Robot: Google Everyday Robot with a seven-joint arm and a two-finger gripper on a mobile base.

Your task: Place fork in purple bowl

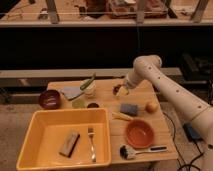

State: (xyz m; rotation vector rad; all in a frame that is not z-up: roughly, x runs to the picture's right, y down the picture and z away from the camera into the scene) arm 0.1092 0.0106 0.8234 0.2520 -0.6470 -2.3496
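The arm (172, 92) runs off the right edge. The gripper (123, 91), above the table's (107, 86) far side, merges with a small dark thing (117, 90) that stays unidentifiable.

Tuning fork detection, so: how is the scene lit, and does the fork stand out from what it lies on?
Camera view: warm light on the table and yellow bin, dark background behind. Same view: the fork shows pale against the bin floor; the purple bowl sits dark at the dimmer left edge; the tool hangs lit over the table's far side.
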